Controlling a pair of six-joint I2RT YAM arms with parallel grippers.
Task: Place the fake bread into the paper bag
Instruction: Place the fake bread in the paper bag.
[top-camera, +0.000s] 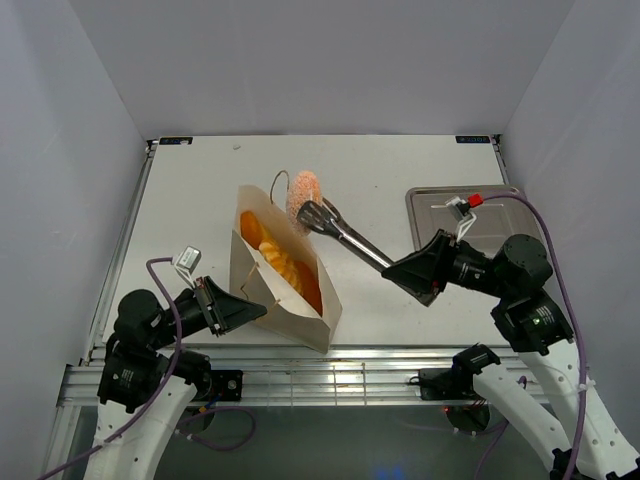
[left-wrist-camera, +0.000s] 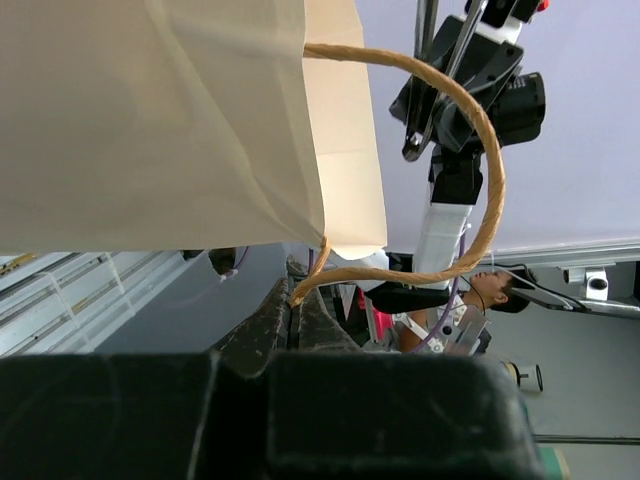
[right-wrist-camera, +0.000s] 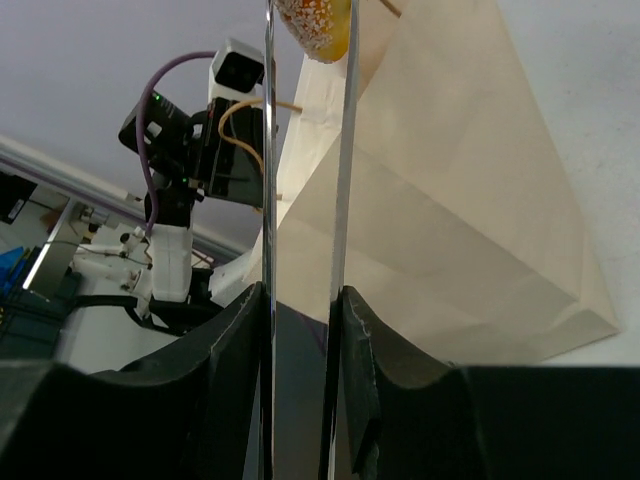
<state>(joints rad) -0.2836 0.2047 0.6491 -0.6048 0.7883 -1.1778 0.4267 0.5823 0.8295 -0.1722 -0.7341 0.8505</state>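
Black left gripper (top-camera: 258, 309), lower left, pinches cord handle (left-wrist-camera: 490, 170) of paper bag (top-camera: 275, 300); orange pastries (top-camera: 275, 255) inside, centre. At bag's upper edge, pinkish bun (top-camera: 303, 193), metal tongs (top-camera: 345, 235) clamped on it, squeezed by right gripper (top-camera: 400, 268), centre right.

One tall tan kraft paper bag (top-camera: 285, 305), one pair of long metal tongs (top-camera: 345, 235), one shallow silver metal tray (top-camera: 428, 215). One pinkish round bun (top-camera: 303, 193). At least two golden-orange toy pastries (top-camera: 273, 252) overlap inside the bag; exact count unclear.
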